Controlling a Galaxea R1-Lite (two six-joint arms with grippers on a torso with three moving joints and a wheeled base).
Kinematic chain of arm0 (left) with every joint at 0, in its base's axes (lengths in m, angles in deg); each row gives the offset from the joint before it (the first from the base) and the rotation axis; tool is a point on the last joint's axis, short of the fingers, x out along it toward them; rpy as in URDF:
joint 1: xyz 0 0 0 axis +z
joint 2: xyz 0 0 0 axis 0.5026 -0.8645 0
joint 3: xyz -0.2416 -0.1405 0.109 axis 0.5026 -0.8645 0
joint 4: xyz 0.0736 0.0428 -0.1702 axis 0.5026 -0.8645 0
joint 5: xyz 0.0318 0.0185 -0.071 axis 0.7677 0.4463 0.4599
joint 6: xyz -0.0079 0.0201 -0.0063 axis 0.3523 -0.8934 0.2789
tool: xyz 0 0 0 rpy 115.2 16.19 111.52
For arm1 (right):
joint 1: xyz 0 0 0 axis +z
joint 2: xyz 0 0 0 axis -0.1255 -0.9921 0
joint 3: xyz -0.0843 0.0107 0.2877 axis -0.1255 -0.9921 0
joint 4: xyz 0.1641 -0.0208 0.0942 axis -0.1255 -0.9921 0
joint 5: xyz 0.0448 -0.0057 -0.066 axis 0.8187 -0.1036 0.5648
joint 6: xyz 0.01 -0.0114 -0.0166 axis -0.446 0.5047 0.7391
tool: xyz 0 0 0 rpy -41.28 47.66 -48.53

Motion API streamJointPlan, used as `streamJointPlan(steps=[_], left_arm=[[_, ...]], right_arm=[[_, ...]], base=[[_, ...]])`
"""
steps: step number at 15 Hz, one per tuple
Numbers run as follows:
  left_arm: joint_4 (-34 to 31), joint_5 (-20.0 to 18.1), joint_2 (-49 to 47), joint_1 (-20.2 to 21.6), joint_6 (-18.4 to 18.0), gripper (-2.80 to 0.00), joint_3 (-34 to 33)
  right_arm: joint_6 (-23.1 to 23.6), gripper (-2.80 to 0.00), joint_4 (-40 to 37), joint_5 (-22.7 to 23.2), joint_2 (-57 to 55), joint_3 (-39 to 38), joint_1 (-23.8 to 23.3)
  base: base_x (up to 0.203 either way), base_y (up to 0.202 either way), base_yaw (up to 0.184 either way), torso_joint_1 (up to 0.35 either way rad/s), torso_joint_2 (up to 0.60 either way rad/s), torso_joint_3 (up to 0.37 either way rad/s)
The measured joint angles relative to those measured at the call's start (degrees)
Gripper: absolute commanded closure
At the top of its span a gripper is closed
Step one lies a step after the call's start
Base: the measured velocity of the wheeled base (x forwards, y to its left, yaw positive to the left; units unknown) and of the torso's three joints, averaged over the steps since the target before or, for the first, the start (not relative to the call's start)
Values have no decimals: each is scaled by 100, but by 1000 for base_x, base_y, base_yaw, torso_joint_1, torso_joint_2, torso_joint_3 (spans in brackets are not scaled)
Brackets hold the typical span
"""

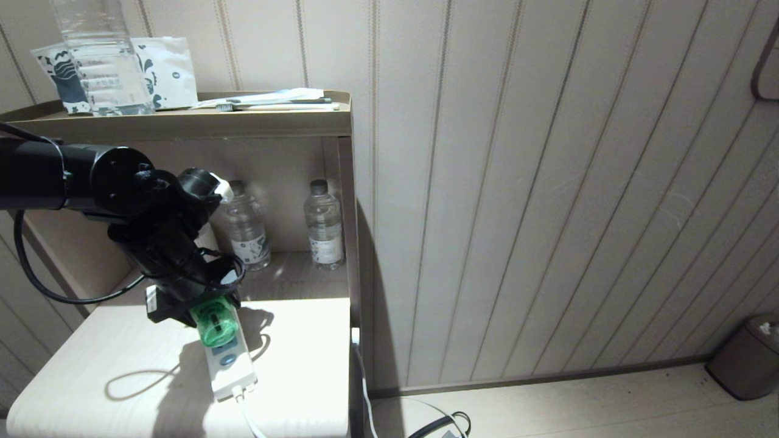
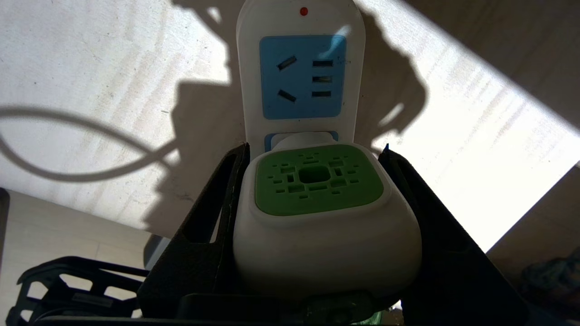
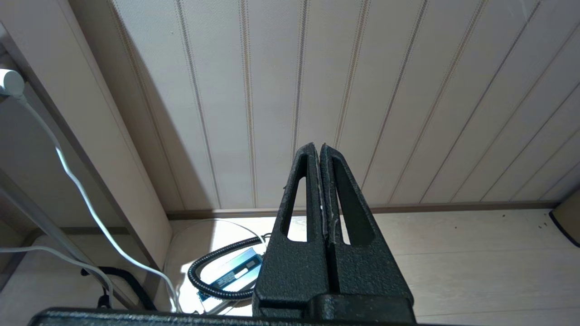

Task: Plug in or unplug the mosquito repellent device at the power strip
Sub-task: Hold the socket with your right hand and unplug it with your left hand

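While seated in the power strip (image 1: 230, 365), the mosquito repellent device (image 2: 317, 217) sits low-centre in the left wrist view, its white head with green vented top between the two black fingers (image 2: 204, 235) of the left gripper (image 1: 207, 304), which is clamped on the head's sides. In the head view it is lower left, green bottle end facing the camera, strip lying on the pale tabletop (image 1: 91, 377). Looks light, rigid, smooth plastic, likely slippery; the bottle is probably the weak part, so hold the white head by its flat sides and pull or push straight along the prongs, or the light strip may lift with it. One blue socket panel (image 2: 301, 77) stays free beyond. Water bottles (image 1: 322, 225) stand on the shelf behind. Right gripper (image 3: 322, 149) is pressed closed, empty, facing the wall panelling.
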Motion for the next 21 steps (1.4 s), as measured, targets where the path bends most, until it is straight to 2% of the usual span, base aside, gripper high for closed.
streamJointPlan(steps=[9, 11, 14, 17, 19, 21], left_arm=[[-34, -33, -56, 13, -24, 0, 106], [-16, -33, -77, 27, -26, 0, 117], [-26, -39, -146, 68, -27, 0, 227], [-41, -50, -178, 69, -31, 0, 324], [-39, -80, -191, 22, -33, 0, 389], [-39, -118, -198, -99, -18, 0, 463]], right_arm=[[-3, 0, -45, 3, 0, 33, 0], [-1, 0, -183, 96, -23, 231, 0], [-22, 0, -691, 342, -321, 1600, 0], [-178, 0, -1066, 613, -1325, 3038, 57], [-297, 0, -1179, 1170, -2212, 3744, 91], [-356, 0, -1224, 1798, -3020, 4129, 128]], base=[[0, 0, 0, 0, 0, 0], [0, 0, 0, 0, 0, 0], [0, 0, 0, 0, 0, 0], [0, 0, 0, 0, 0, 0], [0, 0, 0, 0, 0, 0], [0, 0, 0, 0, 0, 0]])
